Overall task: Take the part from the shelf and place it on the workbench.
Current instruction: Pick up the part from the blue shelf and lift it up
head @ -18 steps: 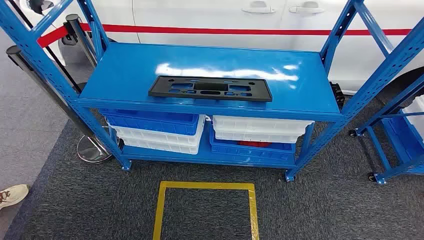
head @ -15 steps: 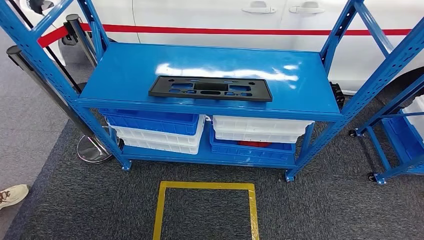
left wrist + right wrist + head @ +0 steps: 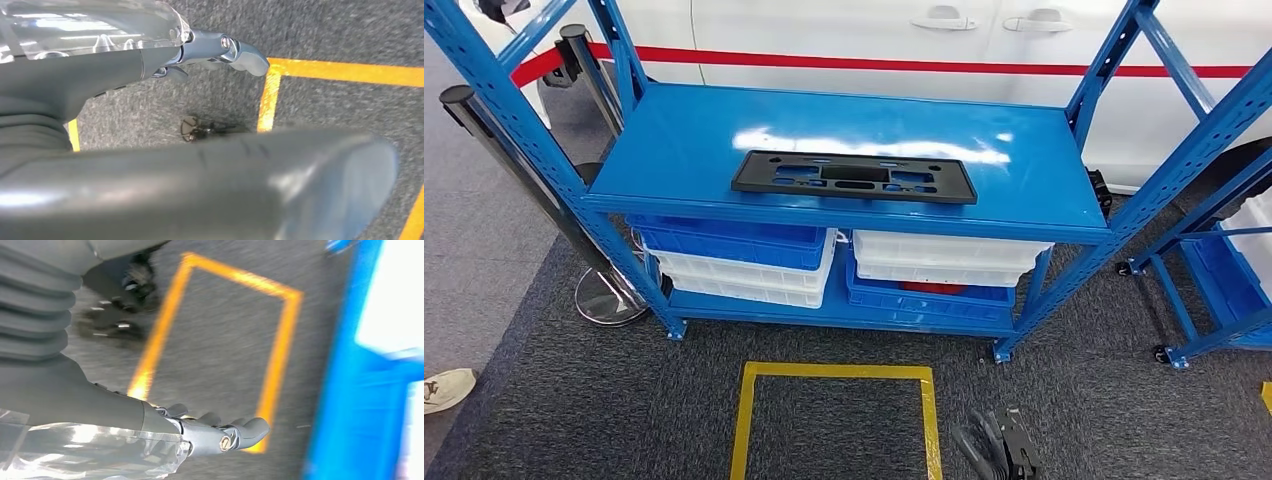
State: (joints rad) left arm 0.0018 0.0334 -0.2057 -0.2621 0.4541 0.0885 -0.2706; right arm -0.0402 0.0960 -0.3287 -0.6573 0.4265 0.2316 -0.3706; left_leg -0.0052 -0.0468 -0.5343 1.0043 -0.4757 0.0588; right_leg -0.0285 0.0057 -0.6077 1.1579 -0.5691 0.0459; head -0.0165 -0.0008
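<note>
Hanging low over the carpet, the right hand [image 3: 998,447] showed its fingers [image 3: 235,432] loosely extended and a little apart, gripping nothing; the blurred right wrist view put them above the yellow tape square [image 3: 836,415]. The left hand [image 3: 150,125] also held nothing, its thumb and dark fingers [image 3: 225,50] apart over the same carpet beside the tape line. The right arm was rising, probably because the reach had just begun; the left hung nearly still. Well ahead of and above the fingers, the black license plate frame [image 3: 854,177] lay flat near the front edge of the blue shelf [image 3: 674,140], within easy reach, untouched. Beneath it sat stacked blue and white bins [image 3: 739,260]; behind stood a white car beyond a red barrier belt. No writing or label could be read anywhere.
</note>
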